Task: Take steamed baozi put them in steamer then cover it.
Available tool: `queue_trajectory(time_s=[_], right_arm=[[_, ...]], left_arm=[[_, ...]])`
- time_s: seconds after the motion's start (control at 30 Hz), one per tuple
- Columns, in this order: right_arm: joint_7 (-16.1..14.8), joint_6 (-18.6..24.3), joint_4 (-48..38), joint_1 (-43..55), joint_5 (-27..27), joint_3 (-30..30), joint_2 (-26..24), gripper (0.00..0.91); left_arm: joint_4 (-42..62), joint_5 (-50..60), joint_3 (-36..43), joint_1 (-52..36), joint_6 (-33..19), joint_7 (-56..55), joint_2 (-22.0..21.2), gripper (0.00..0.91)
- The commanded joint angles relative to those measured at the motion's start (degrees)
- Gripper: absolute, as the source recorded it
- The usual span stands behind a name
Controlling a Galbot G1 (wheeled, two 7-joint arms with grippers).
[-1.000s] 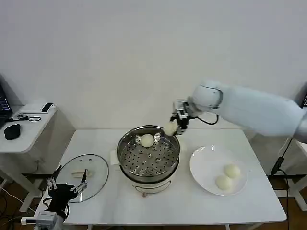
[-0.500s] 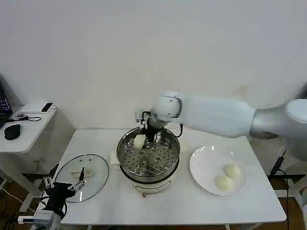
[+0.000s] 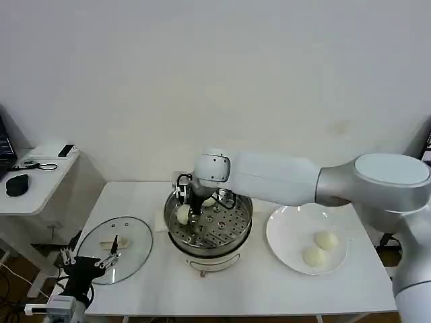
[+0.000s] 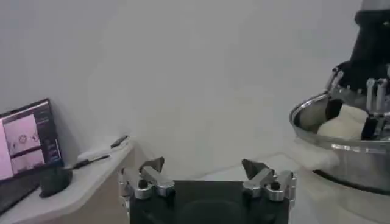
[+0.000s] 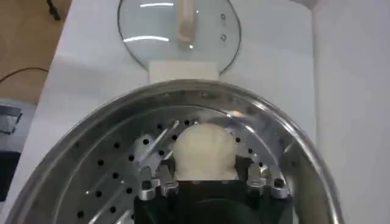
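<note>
Moved leftward, right gripper [image 3: 183, 212] pinches a baozi [image 5: 203, 151], seemingly touching the steamer [image 5: 79, 155] tray.

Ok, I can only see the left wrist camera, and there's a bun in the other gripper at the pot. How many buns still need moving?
Observer: Two plate baozi lie on the white plate, on the steamer's right in the head view.
Operator: Is there a bun inside the pot too?
Observer: Yes. Besides the held baozi in the right gripper, which is low over the holed tray, a second baozi sits at the tray's far side.
Operator: And where's the lid?
Observer: The cover lies flat on the table, left of the steamer. The left gripper is open by the cover's near edge.
</note>
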Motion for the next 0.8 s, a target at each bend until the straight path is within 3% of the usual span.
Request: queue_trajectory(time_s=[0.03, 0.1, 0.43, 0.63, 0.8], right_arm=[[0.5, -0.8, -1.5, -1.3, -0.4, 0.1, 1.6, 0.715], [0.6, -0.8, -1.3, -1.3, -0.4, 0.2, 1.3, 0.907], [-0.3, -0.1, 2.7, 3.7, 0.3, 1.4, -2.9, 0.907], [-5.8, 3.1, 8.6, 10.4, -2.9, 0.6, -11.0, 0.907], [-11.8, 8.7, 13.9, 13.8, -8.6, -0.3, -22.2, 0.907]], left_arm=[[0.0, 0.0, 0.1, 0.0, 0.0, 0.0, 0.0, 0.907], [-0.1, 0.0, 0.1, 0.1, 0.0, 0.0, 0.0, 0.907], [-0.4, 0.1, 0.3, 0.3, 0.0, 0.0, -0.1, 0.907], [-0.9, 0.0, 0.3, 0.4, 0.1, 0.0, 0.1, 0.907], [-1.0, 0.1, 1.1, 0.1, 0.2, 0.1, 0.1, 0.907]])
